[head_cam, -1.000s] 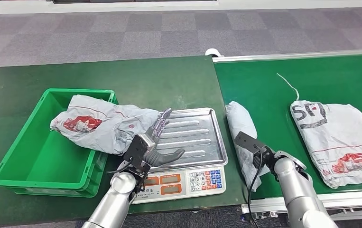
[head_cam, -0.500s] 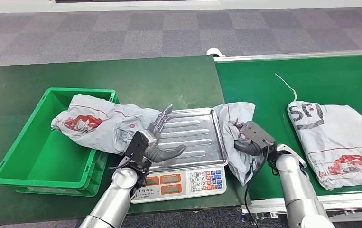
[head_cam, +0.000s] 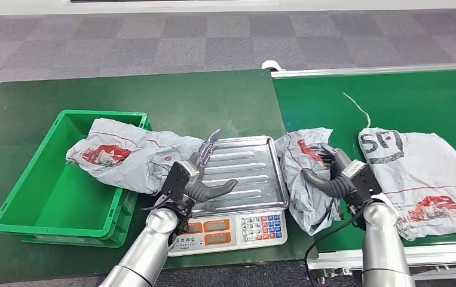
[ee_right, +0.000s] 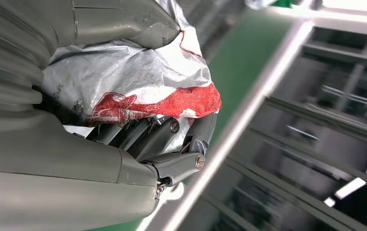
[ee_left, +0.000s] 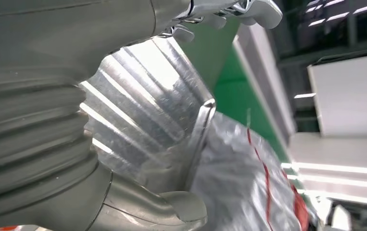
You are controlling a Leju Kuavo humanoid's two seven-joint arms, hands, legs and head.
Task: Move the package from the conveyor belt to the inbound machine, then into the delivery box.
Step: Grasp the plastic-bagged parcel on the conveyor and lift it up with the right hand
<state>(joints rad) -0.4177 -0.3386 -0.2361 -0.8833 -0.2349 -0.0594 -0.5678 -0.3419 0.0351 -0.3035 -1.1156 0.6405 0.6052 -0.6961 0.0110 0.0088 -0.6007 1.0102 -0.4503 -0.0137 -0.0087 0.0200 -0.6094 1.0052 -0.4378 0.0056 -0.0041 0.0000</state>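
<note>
So the conveyor belt (head_cam: pixel 404 95) is the big green thing running off to the far side of the scale (head_cam: pixel 237 191), and the green delivery box (head_cam: pixel 52 179) sits on the scale's opposite side with one grey package (head_cam: pixel 124 158) already draped over its rim. Another big package (head_cam: pixel 422 173) lies flat on the belt, further from the scale than the one I care about.

My package (head_cam: pixel 303 179) is bunched up right at the belt's edge, just beside the scale's steel tray (head_cam: pixel 243 170), long axis running toward me and away. My right hand (head_cam: pixel 336 176) has it: fingers (ee_right: pixel 171 139) wrapped into the crumpled bag, thumb over the top, red print squeezed between.

My left hand (head_cam: pixel 198 182) hovers over the tray, holding nothing, fingers spread.

The bit that matters, I reckon: the tray lies directly sideways from the package, toward my left arm, so it's a short lift across the tray's raised lip.
</note>
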